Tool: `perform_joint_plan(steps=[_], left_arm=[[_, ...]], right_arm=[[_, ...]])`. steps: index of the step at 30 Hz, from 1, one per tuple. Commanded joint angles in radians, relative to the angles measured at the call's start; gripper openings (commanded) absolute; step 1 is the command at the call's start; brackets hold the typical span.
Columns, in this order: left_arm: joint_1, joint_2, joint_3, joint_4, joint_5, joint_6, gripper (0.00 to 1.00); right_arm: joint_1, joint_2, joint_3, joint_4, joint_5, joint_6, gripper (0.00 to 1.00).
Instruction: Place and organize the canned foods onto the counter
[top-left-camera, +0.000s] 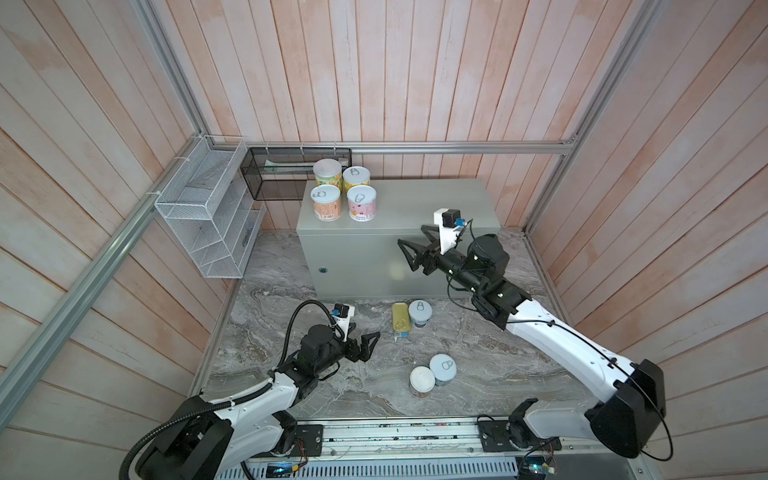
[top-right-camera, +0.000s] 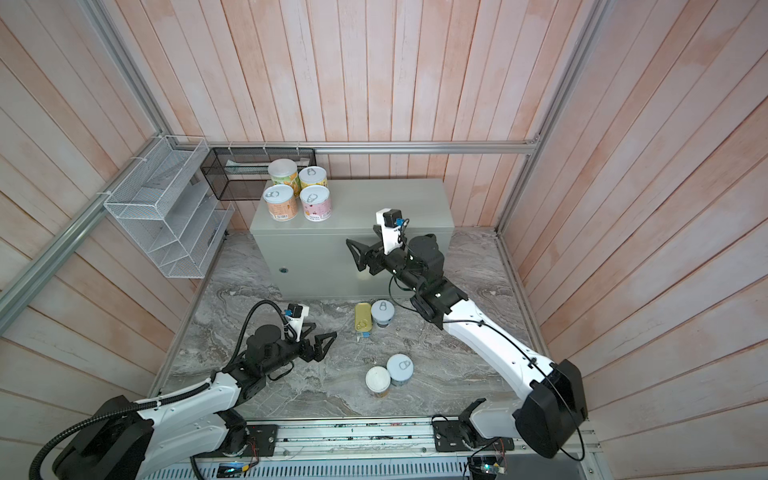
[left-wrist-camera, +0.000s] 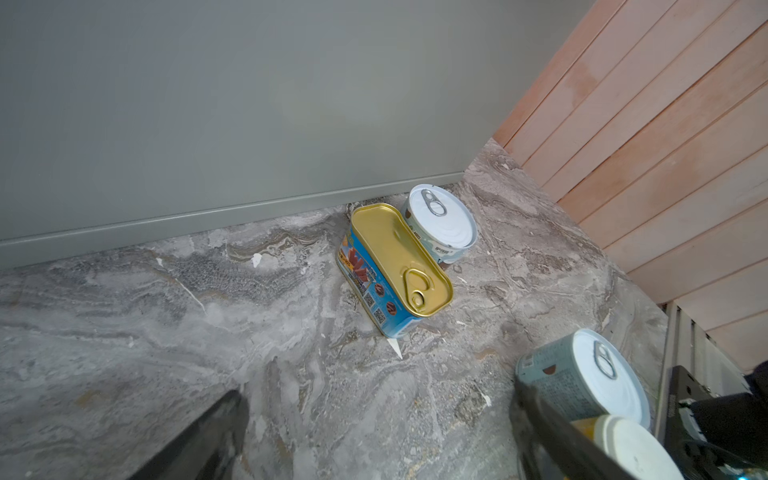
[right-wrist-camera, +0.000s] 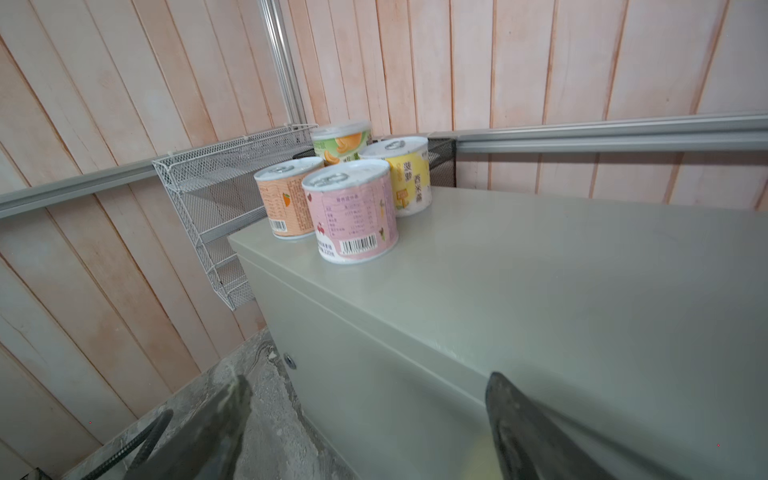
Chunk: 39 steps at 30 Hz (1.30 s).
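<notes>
Marbled grey stone floor (top-left-camera: 332, 399), pink plank walls all round. Counter (top-left-camera: 415, 208) (grey metal box, round lock (top-left-camera: 322, 270) on its front) stands at the back.

On its left rear corner, four cans stand upright in a tight square: green can (top-left-camera: 327, 172) with a white lid, yellow can (top-left-camera: 356, 178), orange can (top-left-camera: 326, 203), pink can (top-left-camera: 361, 203).

Four are off the counter, on the stone. A gold oblong tin (top-left-camera: 401, 318) lies just beside a pale blue can (top-left-camera: 419, 312) near the box front. A second blue can (top-left-camera: 442, 368) and a white-lidded can (top-left-camera: 422, 381) stand close together nearer the rail.

White wire basket (top-left-camera: 199, 220) and black mesh basket (top-left-camera: 270, 178) hang left of the box.

Left gripper (top-left-camera: 370, 347): low over the stone, jaws spread wide, empty. Right gripper (top-left-camera: 410, 235): raised before the box's front edge, jaws apart, nothing between; its arm hides part of the box front.

Both top views show the lids and some of the sides. The right wrist view gives labels and barcodes. The left wrist view gives the tin's blue printed side, and there one finger (left-wrist-camera: 552, 432) overlaps the nearer blue can.
</notes>
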Motion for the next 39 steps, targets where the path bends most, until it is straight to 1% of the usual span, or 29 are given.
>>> perform_joint_plan(steps=[1,3,4,6,8,10,14,18,22,27,32,34,37,39], left_arm=[[-0.029,0.011,0.047,-0.026,0.012,0.061,1.0],[-0.048,0.008,0.054,-0.038,-0.009,0.073,1.0],[-0.053,0.005,0.054,-0.038,-0.014,0.076,1.0],[-0.06,-0.002,0.051,-0.035,-0.016,0.072,1.0],[-0.065,-0.007,0.049,-0.032,-0.019,0.067,1.0],[-0.069,-0.011,0.045,-0.029,-0.027,0.066,1.0],[-0.069,-0.016,0.045,-0.043,-0.063,0.07,1.0],[-0.069,-0.021,0.044,-0.05,-0.087,0.07,1.0],[-0.069,-0.027,0.038,-0.048,-0.101,0.062,1.0],[-0.069,-0.024,0.036,-0.048,-0.129,0.056,1.0],[-0.068,-0.009,0.042,-0.046,-0.133,0.055,1.0],[-0.069,-0.004,0.044,-0.046,-0.127,0.055,1.0],[-0.069,-0.009,0.044,-0.058,-0.131,0.065,1.0],[-0.068,-0.019,0.048,-0.073,-0.126,0.078,1.0]], right_arm=[[0.007,-0.08,-0.107,-0.021,0.076,0.105,0.88],[0.01,-0.137,-0.182,-0.029,0.04,0.16,0.88],[0.017,-0.163,-0.22,-0.039,0.046,0.184,0.88],[0.04,-0.211,-0.273,-0.081,0.106,0.21,0.88],[0.058,-0.244,-0.302,-0.162,0.168,0.241,0.88],[0.075,-0.268,-0.314,-0.255,0.19,0.259,0.87],[0.15,-0.287,-0.319,-0.404,0.252,0.316,0.84],[0.235,-0.264,-0.269,-0.623,0.283,0.376,0.8],[0.311,-0.271,-0.252,-0.742,0.253,0.446,0.74],[0.423,-0.268,-0.222,-0.88,0.244,0.509,0.74],[0.517,-0.234,-0.184,-0.974,0.252,0.549,0.73],[0.525,-0.233,-0.188,-0.984,0.254,0.567,0.74],[0.527,-0.254,-0.215,-0.947,0.236,0.576,0.73],[0.528,-0.278,-0.235,-0.933,0.257,0.595,0.75]])
